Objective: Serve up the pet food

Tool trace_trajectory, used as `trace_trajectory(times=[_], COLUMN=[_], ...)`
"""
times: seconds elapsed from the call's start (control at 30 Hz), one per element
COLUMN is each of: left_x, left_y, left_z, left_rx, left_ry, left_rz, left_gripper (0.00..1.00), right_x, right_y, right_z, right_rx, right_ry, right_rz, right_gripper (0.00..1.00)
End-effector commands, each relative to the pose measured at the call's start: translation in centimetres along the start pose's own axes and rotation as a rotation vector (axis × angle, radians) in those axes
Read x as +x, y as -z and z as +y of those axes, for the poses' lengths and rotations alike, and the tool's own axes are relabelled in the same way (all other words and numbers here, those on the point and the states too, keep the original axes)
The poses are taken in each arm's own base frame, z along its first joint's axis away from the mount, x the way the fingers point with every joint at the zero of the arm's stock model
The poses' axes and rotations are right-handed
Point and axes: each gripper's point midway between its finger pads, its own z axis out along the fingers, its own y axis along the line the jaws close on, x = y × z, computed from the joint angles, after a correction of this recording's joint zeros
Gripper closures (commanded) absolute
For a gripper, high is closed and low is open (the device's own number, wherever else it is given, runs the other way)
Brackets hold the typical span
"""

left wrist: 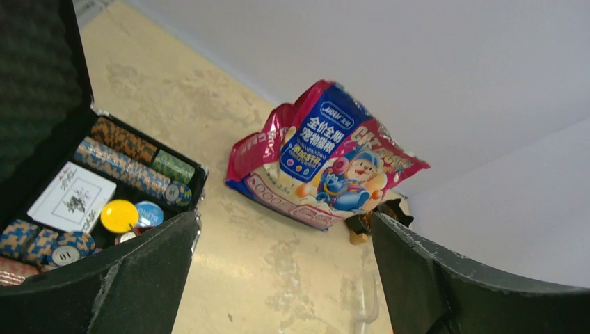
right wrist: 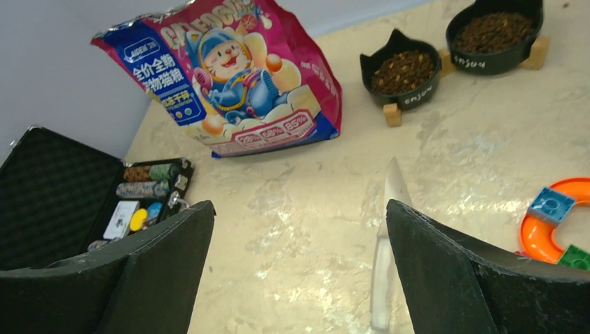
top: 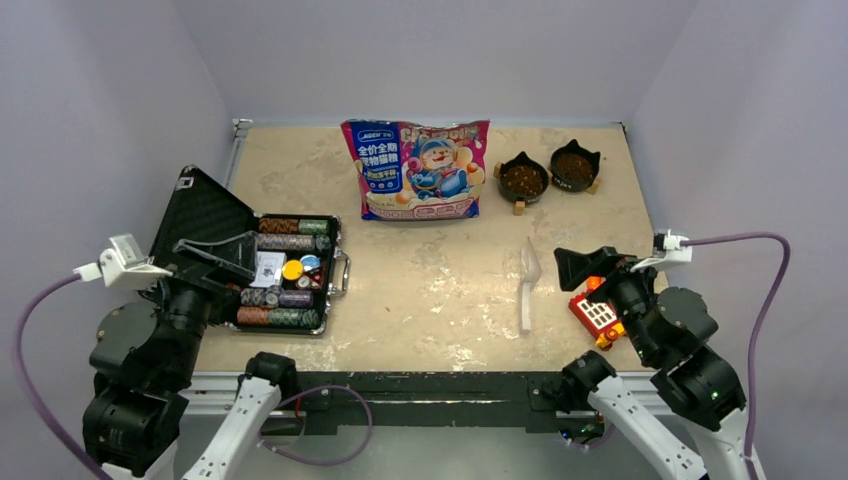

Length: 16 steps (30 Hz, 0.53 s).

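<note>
- Pet food bag [top: 415, 170] sits at the far middle of the counter [top: 440, 290].
- Poker chip case [top: 250, 265] lies open on the left.
- Left gripper [left wrist: 282, 278] and right gripper [right wrist: 299, 271]: jaws spread, both empty.
- Kibble [right wrist: 403, 69] fills two black cat-eared bowls [right wrist: 410, 97] just right of the bag.
- Clear scoop [top: 527, 285] lies nearer, apart from the bowls.

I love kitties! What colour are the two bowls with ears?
The bowls are black; the right wrist view shows them best.

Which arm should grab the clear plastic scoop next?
Right. The clear plastic scoop lies right of centre, close beside the open right gripper. The left gripper, also open, sits at the black poker-chip case, farther away across the table.
</note>
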Motion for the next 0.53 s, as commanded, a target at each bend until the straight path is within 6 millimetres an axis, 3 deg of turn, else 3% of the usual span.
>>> trace_trajectory(times=[0.0, 0.27, 0.5], left_x=[1.7, 2.4, 0.6], left_y=[-0.5, 0.0, 0.3], left_z=[-0.7, -0.2, -0.8], left_rx=[0.058, 0.098, 0.113], left_ry=[0.098, 0.04, -0.001], left_rz=[0.032, 0.022, -0.032], left_gripper=[0.01, 0.01, 0.01], right_x=[-0.5, 1.1, -1.0], right_y=[0.8, 1.7, 2.3], right_z=[1.7, 0.8, 0.6], right_rx=[-0.093, -0.114, -0.102], right_ry=[-0.129, -0.178, -0.139], right_rz=[-0.031, -0.054, -0.116], right_gripper=[0.01, 0.01, 0.01])
